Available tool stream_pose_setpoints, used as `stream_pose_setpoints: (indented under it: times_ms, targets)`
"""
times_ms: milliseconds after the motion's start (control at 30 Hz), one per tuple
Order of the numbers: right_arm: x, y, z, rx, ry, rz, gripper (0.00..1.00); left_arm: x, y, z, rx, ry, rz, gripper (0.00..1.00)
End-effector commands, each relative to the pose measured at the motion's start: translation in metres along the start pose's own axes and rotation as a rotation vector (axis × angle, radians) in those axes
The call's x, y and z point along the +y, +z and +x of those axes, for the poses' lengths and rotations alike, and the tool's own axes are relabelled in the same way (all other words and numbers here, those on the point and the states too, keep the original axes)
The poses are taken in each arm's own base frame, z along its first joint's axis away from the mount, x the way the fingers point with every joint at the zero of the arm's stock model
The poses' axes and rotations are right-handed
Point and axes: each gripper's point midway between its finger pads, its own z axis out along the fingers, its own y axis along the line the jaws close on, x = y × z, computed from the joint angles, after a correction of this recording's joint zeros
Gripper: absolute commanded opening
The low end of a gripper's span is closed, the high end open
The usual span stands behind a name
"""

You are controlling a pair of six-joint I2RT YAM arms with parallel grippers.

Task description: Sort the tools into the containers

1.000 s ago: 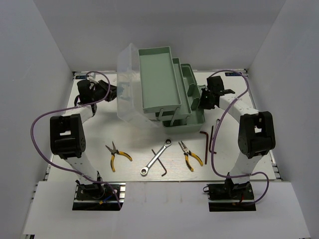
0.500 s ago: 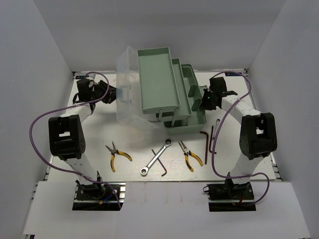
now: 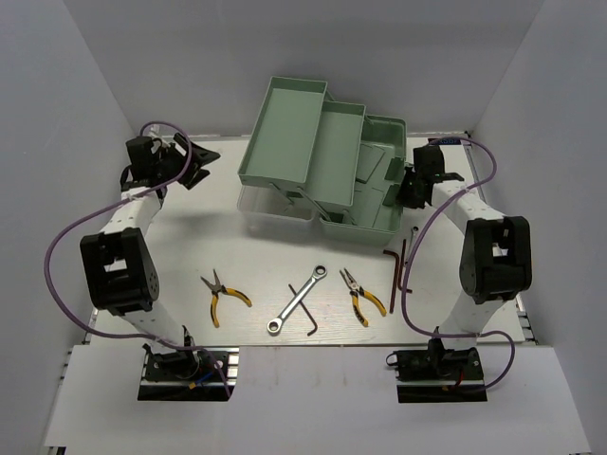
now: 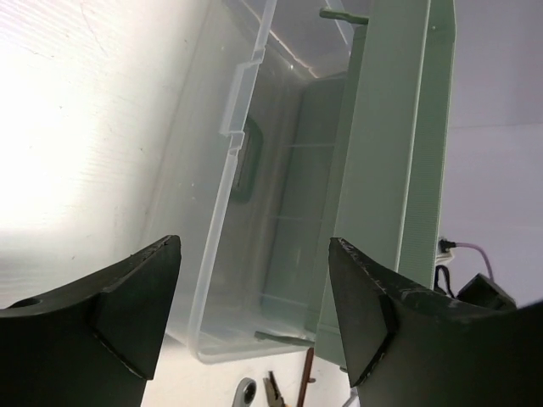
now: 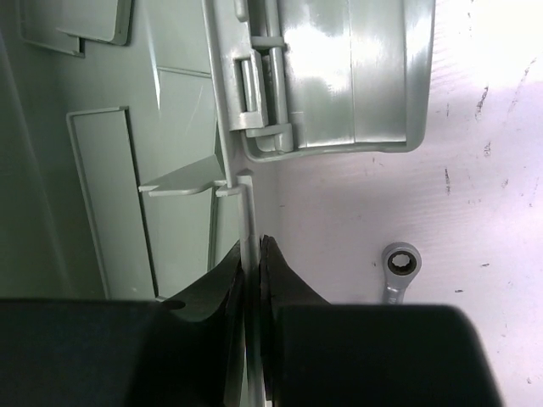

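The mint-green toolbox [image 3: 375, 194] stands open at the back. Its two trays [image 3: 289, 128] are fanned out to the left, and its clear lid [image 3: 258, 202] lies low on the table. My left gripper [image 3: 197, 159] hangs open, left of the lid and apart from it. In the left wrist view the lid [image 4: 225, 212] shows between my spread fingers [image 4: 127, 314]. My right gripper [image 3: 412, 186] is shut on the toolbox's thin right wall [image 5: 249, 203]. On the table in front lie two yellow-handled pliers [image 3: 224, 296] [image 3: 363, 296], a ratchet wrench [image 3: 298, 299] and three hex keys [image 3: 310, 318] [image 3: 393, 265].
A small silver ring-ended tool [image 5: 397, 270] lies on the table just right of the toolbox, close to my right gripper, and is also seen from above [image 3: 414, 230]. White walls close in the table on three sides. Purple cables loop beside both arms.
My left gripper has opened, let go of the clear lid and drawn back left. The lid has swung down flat and the trays have fanned open. The right gripper keeps its hold.
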Motion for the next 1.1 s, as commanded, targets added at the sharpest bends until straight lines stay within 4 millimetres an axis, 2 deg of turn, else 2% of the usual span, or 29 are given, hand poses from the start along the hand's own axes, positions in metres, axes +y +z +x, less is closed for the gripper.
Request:
stream_pose_setpoints:
  times_ms: [0, 67, 133, 167, 200, 233, 300, 333, 367, 433, 467, 500, 633, 700, 733, 800, 867, 900, 967, 1033, 1067]
  targets:
    - [0.004, -0.007, -0.023, -0.070, 0.056, -0.028, 0.00, -0.027, -0.023, -0.013, -0.056, 0.105, -0.005, 0.81]
    - [0.014, -0.010, -0.040, -0.100, -0.001, -0.068, 0.00, -0.034, -0.033, -0.016, -0.082, 0.134, -0.013, 0.81]
    - [0.029, -0.007, -0.043, -0.070, -0.055, -0.146, 0.00, -0.029, -0.037, -0.008, -0.085, 0.154, -0.039, 0.81]
    - [0.035, -0.010, -0.052, -0.075, -0.094, -0.164, 0.00, -0.030, -0.040, -0.009, -0.095, 0.157, -0.042, 0.81]
    - [0.034, -0.003, -0.045, -0.034, -0.103, -0.172, 0.00, -0.030, -0.044, -0.005, -0.092, 0.164, -0.046, 0.81]
    - [0.041, -0.003, -0.054, -0.043, -0.170, -0.212, 0.00, -0.031, -0.050, -0.002, -0.102, 0.167, -0.050, 0.81]
    - [0.045, 0.004, -0.053, -0.017, -0.201, -0.243, 0.00, -0.028, -0.056, 0.006, -0.098, 0.173, -0.054, 0.81]
    - [0.045, 0.012, -0.048, 0.010, -0.236, -0.265, 0.00, -0.033, -0.063, 0.007, -0.109, 0.183, -0.043, 0.81]
    - [0.053, 0.004, -0.064, -0.011, -0.277, -0.293, 0.00, -0.032, -0.065, 0.010, -0.109, 0.195, -0.044, 0.81]
    - [0.059, 0.011, -0.069, 0.008, -0.328, -0.330, 0.00, -0.030, -0.072, 0.018, -0.108, 0.195, -0.045, 0.81]
    - [0.057, 0.010, -0.060, 0.058, -0.349, -0.332, 0.00, -0.028, -0.074, 0.022, -0.105, 0.192, -0.047, 0.81]
    - [0.062, 0.008, -0.066, 0.048, -0.379, -0.353, 0.00, -0.022, -0.075, 0.028, -0.095, 0.183, -0.057, 0.81]
    - [0.063, 0.011, -0.053, 0.089, -0.419, -0.390, 0.00, -0.016, -0.077, 0.041, -0.076, 0.179, -0.049, 0.81]
    - [0.064, 0.008, -0.055, 0.072, -0.425, -0.393, 0.00, -0.011, -0.078, 0.048, -0.063, 0.173, -0.048, 0.81]
    - [0.059, 0.012, -0.047, 0.091, -0.415, -0.382, 0.00, -0.011, -0.080, 0.049, -0.065, 0.175, -0.046, 0.81]
    - [0.057, 0.008, -0.049, 0.077, -0.405, -0.369, 0.00, -0.006, -0.079, 0.053, -0.057, 0.177, -0.054, 0.81]
    - [0.054, 0.012, -0.039, 0.105, -0.383, -0.351, 0.00, -0.002, -0.081, 0.058, -0.052, 0.172, -0.059, 0.81]
    - [0.053, 0.011, -0.036, 0.118, -0.378, -0.352, 0.09, -0.007, -0.082, 0.059, -0.052, 0.193, -0.048, 0.81]
    - [0.052, 0.010, -0.035, 0.128, -0.362, -0.353, 0.19, -0.006, -0.085, 0.062, -0.049, 0.203, -0.051, 0.81]
    - [0.055, 0.003, -0.038, 0.118, -0.340, -0.361, 0.34, -0.010, -0.091, 0.063, -0.053, 0.234, -0.047, 0.81]
    - [0.054, 0.002, -0.034, 0.127, -0.333, -0.363, 0.38, -0.013, -0.092, 0.067, -0.043, 0.248, -0.042, 0.81]
